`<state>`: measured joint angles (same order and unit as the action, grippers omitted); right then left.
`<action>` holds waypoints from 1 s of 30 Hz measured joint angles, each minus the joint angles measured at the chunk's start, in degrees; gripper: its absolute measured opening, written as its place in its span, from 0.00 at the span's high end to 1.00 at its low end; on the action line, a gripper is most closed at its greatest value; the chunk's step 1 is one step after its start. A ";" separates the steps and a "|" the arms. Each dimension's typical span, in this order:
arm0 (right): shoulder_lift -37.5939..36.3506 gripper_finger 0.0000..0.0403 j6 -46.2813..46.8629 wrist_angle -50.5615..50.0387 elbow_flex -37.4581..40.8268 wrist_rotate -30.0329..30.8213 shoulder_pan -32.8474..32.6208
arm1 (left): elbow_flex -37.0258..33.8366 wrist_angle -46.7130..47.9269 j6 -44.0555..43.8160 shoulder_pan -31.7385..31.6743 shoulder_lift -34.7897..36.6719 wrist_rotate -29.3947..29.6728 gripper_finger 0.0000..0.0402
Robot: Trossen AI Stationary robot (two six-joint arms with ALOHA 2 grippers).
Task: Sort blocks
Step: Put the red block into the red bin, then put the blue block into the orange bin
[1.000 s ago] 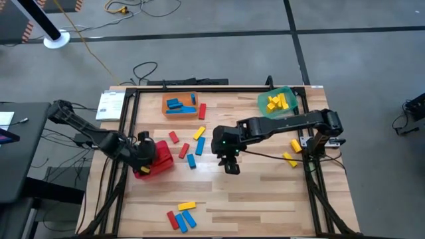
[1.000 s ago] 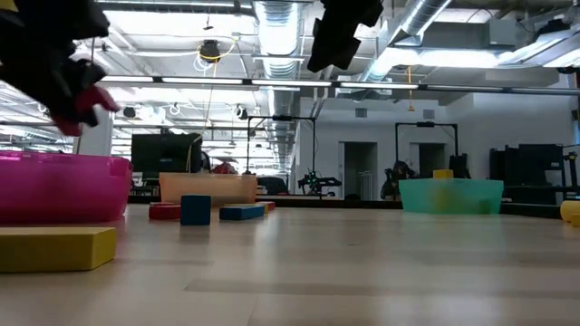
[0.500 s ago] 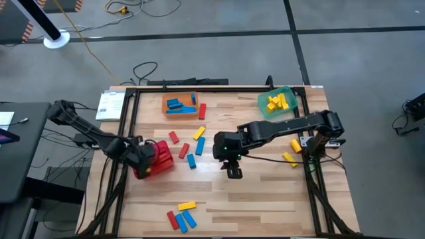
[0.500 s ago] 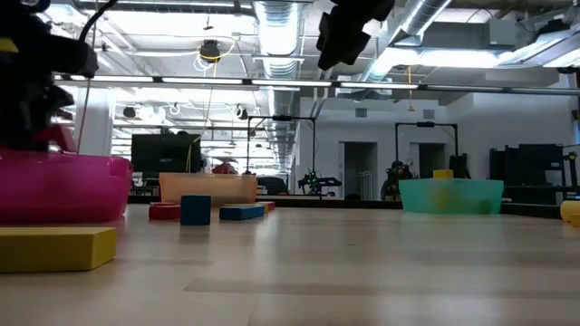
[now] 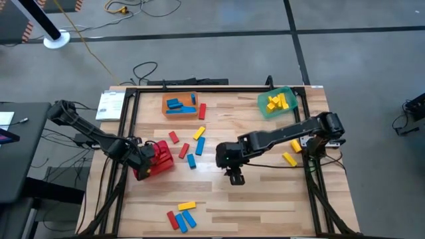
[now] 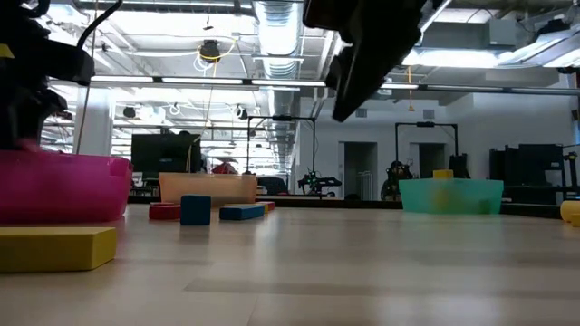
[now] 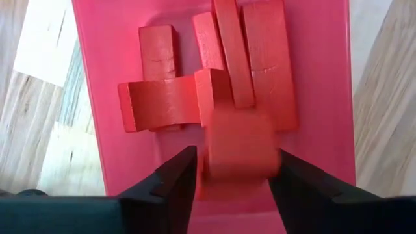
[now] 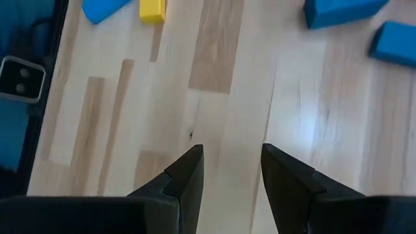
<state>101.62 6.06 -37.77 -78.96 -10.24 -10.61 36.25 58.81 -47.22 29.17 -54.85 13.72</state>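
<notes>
Several red blocks (image 7: 214, 71) in bin (image 7: 312, 175), wrist only | left fingers (image 7: 172, 185) spread; right fingers (image 8: 185, 179) apart, empty

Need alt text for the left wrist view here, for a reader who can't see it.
The left gripper, fingers apart, hangs over the red bin with a blurred red block between them, apparently dropping. Several more red blocks lie jumbled on the bin's floor, and the wooden table shows on both sides.

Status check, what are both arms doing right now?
Left gripper open above red bin, red block dropping. Right gripper open, empty, over bare table. Nothing blocking.
</notes>
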 joint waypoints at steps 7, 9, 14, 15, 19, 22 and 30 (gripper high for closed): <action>0.00 0.58 3.16 15.81 6.23 -0.02 -0.72 | 0.00 -0.37 0.65 0.00 0.00 0.03 0.46; 0.00 0.58 4.39 19.18 7.62 0.19 -0.67 | 0.00 -0.65 0.91 0.00 0.00 0.04 0.45; 0.00 0.58 4.62 27.99 10.58 2.15 -0.61 | 0.00 -2.32 2.59 0.00 0.00 0.04 0.44; 0.27 0.58 4.64 30.18 11.02 2.45 -0.61 | 0.00 -2.92 3.03 0.00 0.02 0.04 0.44; 2.84 0.58 4.48 38.57 11.65 2.81 -0.61 | 0.00 -6.05 5.82 0.00 0.17 0.06 0.44; 6.21 0.58 4.33 44.38 11.54 2.84 -0.61 | 0.00 -9.33 8.81 0.41 0.27 0.09 0.44; 11.28 0.58 2.33 44.76 10.19 2.89 2.41 | 0.00 -19.36 17.78 1.84 0.28 0.09 0.44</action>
<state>112.90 8.39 6.99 -68.77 -7.35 -8.20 36.25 39.44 -29.44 31.01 -54.57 13.80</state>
